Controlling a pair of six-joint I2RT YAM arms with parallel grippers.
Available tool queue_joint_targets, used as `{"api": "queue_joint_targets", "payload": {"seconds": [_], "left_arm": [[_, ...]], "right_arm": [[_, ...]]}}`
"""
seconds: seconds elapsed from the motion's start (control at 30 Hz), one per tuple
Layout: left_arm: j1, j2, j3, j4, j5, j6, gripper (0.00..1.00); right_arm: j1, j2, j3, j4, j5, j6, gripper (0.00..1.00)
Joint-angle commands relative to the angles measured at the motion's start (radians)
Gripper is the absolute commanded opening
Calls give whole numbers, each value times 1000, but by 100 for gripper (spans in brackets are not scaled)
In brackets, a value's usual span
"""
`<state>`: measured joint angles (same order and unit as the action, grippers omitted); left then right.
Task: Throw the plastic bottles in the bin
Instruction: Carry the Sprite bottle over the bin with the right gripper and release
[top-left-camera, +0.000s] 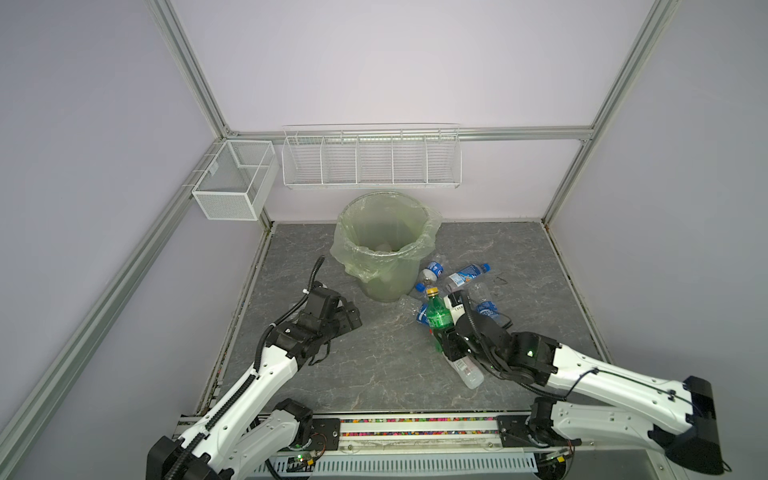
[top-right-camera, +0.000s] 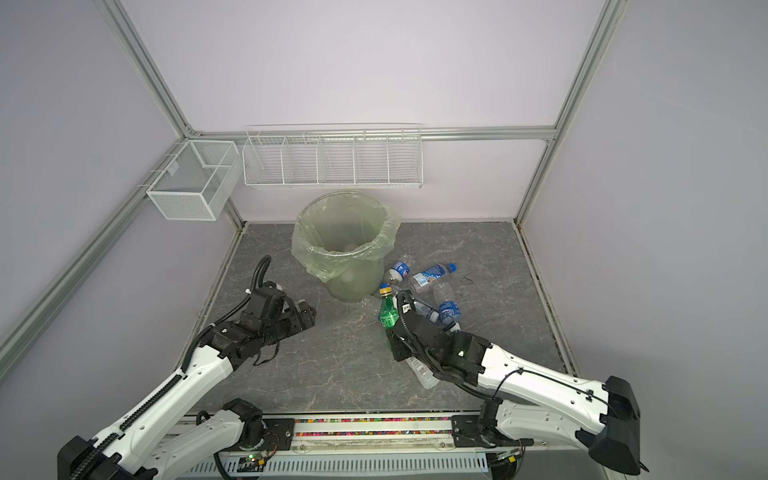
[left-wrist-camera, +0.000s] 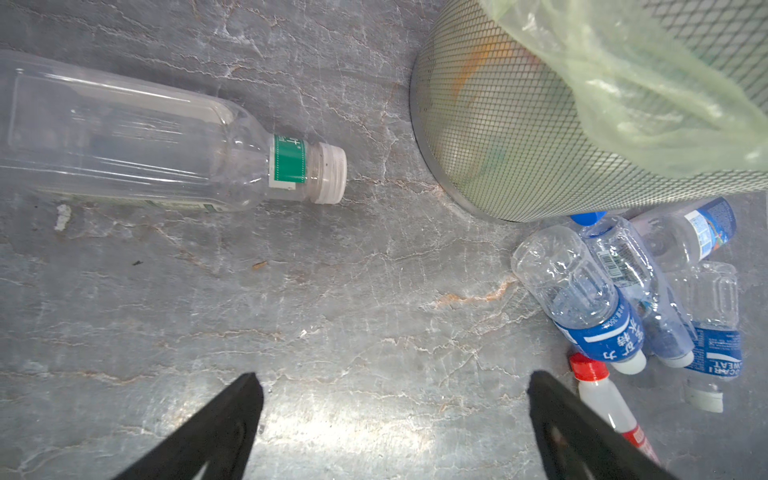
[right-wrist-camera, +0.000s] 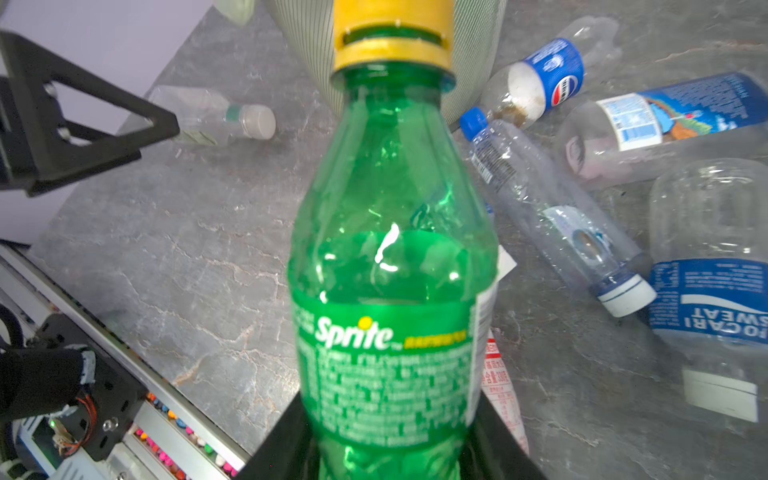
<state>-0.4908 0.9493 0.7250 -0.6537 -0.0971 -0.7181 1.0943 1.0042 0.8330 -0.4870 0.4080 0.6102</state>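
A green bottle (top-left-camera: 438, 316) (top-right-camera: 388, 313) (right-wrist-camera: 390, 270) with a yellow cap is held by its lower body, cap toward the bin. My right gripper (top-left-camera: 444, 338) (top-right-camera: 395, 337) (right-wrist-camera: 386, 415) is shut on it. The bin (top-left-camera: 390, 282) (top-right-camera: 353, 282) (left-wrist-camera: 519, 137), lined with a pale-green bag, stands just behind. Several clear blue-labelled bottles (top-left-camera: 465, 274) (top-right-camera: 432, 272) (left-wrist-camera: 590, 316) (right-wrist-camera: 681, 112) lie heaped to the right of the bin's base. My left gripper (top-left-camera: 353, 318) (top-right-camera: 309, 318) (left-wrist-camera: 395, 390) hovers open and empty over bare floor, left of the bin.
A clear bottle with a green neck band (left-wrist-camera: 124, 137) (right-wrist-camera: 208, 116) lies near the left gripper. A red-capped bottle (left-wrist-camera: 598, 395) (top-left-camera: 467, 372) (top-right-camera: 422, 372) lies under the right wrist. White wire baskets (top-left-camera: 372, 160) (top-left-camera: 232, 183) hang on the back frame.
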Motion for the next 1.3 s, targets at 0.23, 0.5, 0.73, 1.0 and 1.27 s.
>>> {"api": "queue_joint_targets", "payload": {"seconds": [0.23, 0.5, 0.73, 1.0, 1.27], "left_arm": [[6, -17, -23, -26, -28, 9, 100], [6, -1, -32, -14, -31, -2, 100], [6, 5, -31, 6, -15, -12, 100], [6, -8, -17, 25, 8, -2, 100], [6, -8, -23, 24, 15, -19, 100]], "right_arm": [[-9, -197, 12, -99, 162, 65, 47], [-13, -272, 21, -145, 200, 48, 48], [-14, -276, 40, -136, 191, 8, 48], [-32, -219, 159, -107, 143, -131, 50], [-98, -108, 305, -103, 85, -224, 50]]}}
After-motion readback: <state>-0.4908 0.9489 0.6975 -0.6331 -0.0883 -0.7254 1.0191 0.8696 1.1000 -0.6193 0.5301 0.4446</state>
